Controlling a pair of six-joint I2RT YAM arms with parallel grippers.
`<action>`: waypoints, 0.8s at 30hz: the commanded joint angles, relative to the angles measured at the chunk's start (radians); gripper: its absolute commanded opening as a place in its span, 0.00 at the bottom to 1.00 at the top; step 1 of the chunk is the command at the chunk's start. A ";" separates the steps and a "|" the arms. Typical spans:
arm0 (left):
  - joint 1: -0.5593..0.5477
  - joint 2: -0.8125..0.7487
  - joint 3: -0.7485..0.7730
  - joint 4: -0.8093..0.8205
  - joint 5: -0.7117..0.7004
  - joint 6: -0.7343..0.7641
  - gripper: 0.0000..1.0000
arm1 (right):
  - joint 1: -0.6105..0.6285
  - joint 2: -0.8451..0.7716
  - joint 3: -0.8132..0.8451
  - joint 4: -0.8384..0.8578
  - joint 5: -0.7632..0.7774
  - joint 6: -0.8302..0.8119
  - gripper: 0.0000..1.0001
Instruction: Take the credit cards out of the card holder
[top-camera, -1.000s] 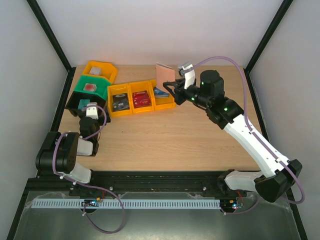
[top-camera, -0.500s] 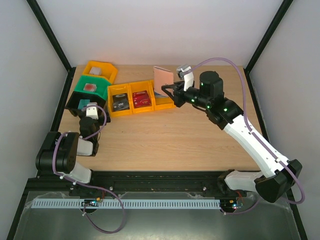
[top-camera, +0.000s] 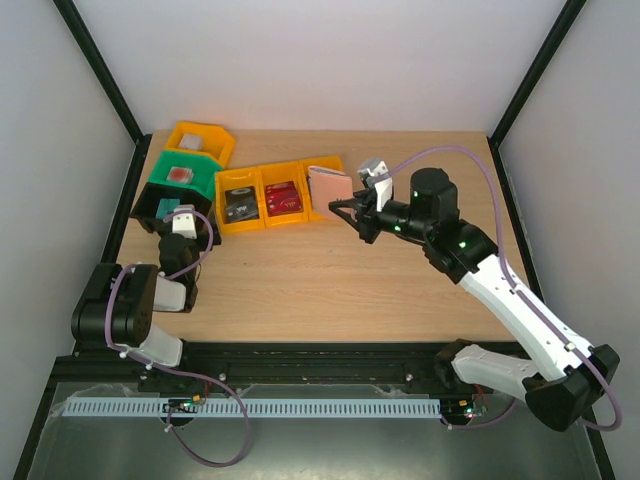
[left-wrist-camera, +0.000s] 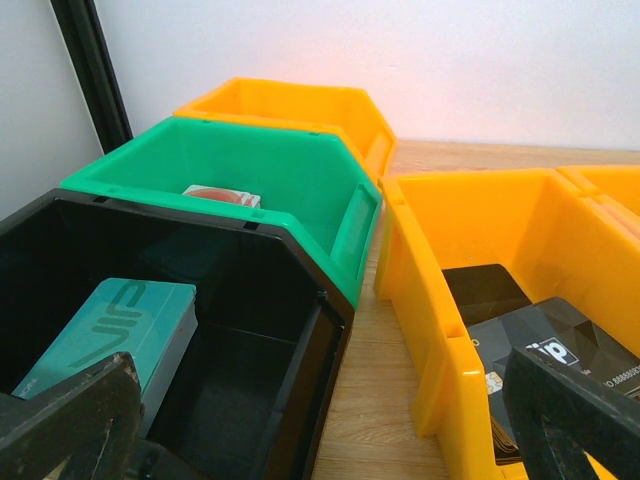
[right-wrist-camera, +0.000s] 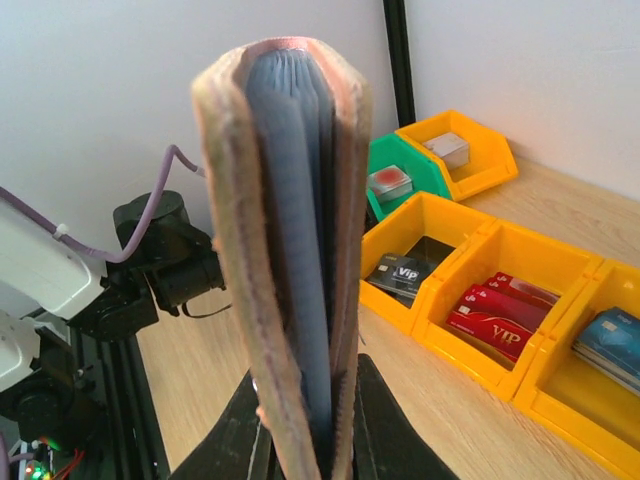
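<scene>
Wooden table (top-camera: 330, 285): right hand (top-camera: 346, 208) pinches card holder (top-camera: 330, 186) edge-on near orange bins (top-camera: 262, 214).

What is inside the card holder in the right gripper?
Between the tan covers of the card holder, only blue-grey lining shows. It is nearly closed, so any cards inside are hidden.

From my right wrist the holder (right-wrist-camera: 285, 250) stands edge-on, so I cannot tell whether any cards sit between its blue folds, and its lower end is hidden between the fingers of my right end effector (right-wrist-camera: 305, 430). The blue-card bin (right-wrist-camera: 565, 415) is cut off at the frame edge. The fingers (left-wrist-camera: 70, 420) of my left end effector (left-wrist-camera: 320, 440) show only as blurred, cropped tips.
</scene>
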 joint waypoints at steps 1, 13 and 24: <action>0.005 -0.004 0.012 0.044 0.011 -0.004 1.00 | -0.004 0.026 0.009 0.060 -0.059 -0.014 0.02; 0.013 -0.444 0.108 -0.479 0.587 0.113 0.99 | -0.004 0.071 0.007 0.111 -0.138 0.059 0.02; -0.198 -0.677 0.327 -0.778 0.999 -0.197 0.99 | 0.065 0.114 -0.014 0.245 -0.220 0.135 0.01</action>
